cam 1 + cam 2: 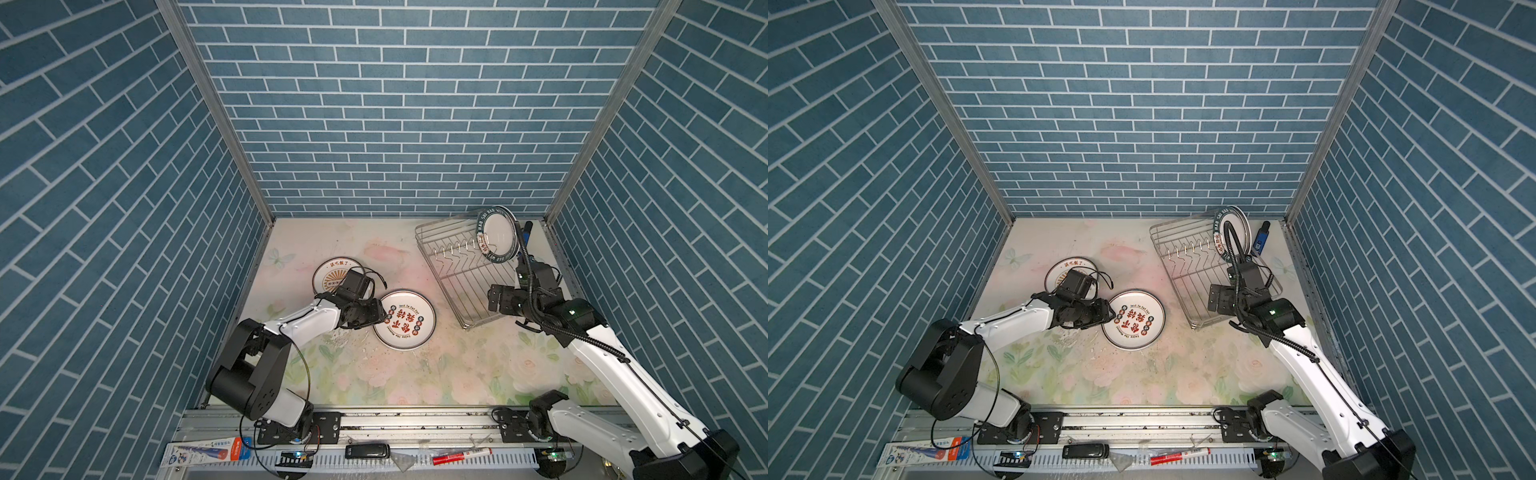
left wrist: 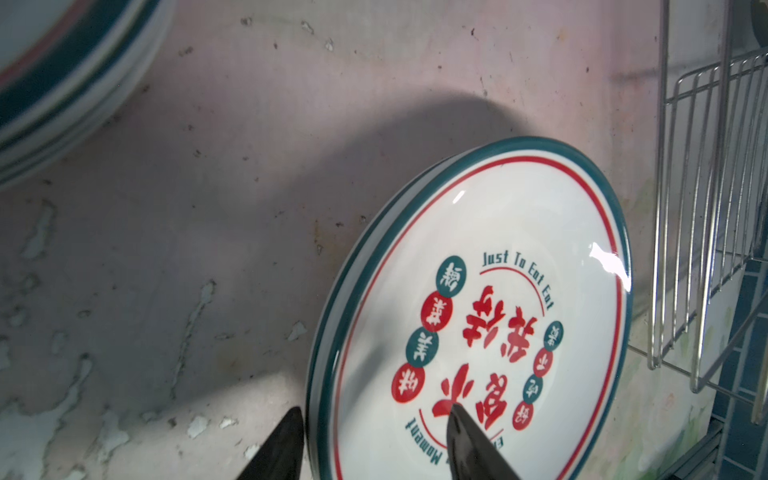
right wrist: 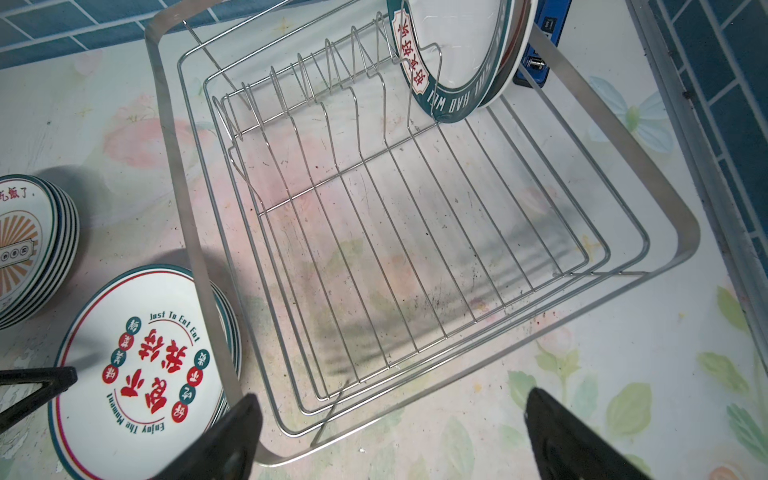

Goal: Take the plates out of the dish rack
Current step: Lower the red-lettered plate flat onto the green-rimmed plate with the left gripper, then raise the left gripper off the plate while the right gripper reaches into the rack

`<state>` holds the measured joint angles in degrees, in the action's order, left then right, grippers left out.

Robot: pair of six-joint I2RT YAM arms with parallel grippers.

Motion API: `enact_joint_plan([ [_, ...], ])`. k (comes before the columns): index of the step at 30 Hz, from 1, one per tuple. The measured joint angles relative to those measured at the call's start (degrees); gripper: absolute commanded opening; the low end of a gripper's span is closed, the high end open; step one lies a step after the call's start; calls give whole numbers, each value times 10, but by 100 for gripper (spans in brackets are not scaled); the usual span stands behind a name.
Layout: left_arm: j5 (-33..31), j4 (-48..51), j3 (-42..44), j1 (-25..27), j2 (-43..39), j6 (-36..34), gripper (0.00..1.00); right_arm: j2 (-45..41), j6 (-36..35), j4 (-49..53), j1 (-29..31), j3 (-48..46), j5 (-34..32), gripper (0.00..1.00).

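We log the left gripper (image 2: 374, 409) with jaws partly spread, straddling the rim of the red-character plate (image 1: 404, 325) without pinching it. That plate lies flat on a stack at centre frame, and the sunburst stack (image 1: 332, 274) sits just up-left of it. The right gripper (image 3: 392, 395) is spread wide and empty above the lower end of the dish rack (image 1: 457, 282). We see teal-banded plates (image 1: 498, 235) upright at its upper right.

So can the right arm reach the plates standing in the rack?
Probably yes: the right gripper hovers open above the dish rack, with only empty prongs between it and the plates.
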<state>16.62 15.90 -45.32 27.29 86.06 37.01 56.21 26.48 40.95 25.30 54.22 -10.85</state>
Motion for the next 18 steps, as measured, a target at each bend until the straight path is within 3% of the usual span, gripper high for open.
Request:
enact_joint_plan([
  [6,-38,36,-3,1,-13,-11,74,-1,-12,-28,-5,-18,-13,99],
  [11,-78,78,-25,1,-53,-34,81,-5,-35,-64,-13,-26,-59,99],
  [15,-110,113,-71,1,-92,-61,97,-15,-61,-101,-23,-25,-101,99],
  [18,-139,133,-98,0,-123,-77,99,-12,-85,-122,-33,-16,-132,99],
])
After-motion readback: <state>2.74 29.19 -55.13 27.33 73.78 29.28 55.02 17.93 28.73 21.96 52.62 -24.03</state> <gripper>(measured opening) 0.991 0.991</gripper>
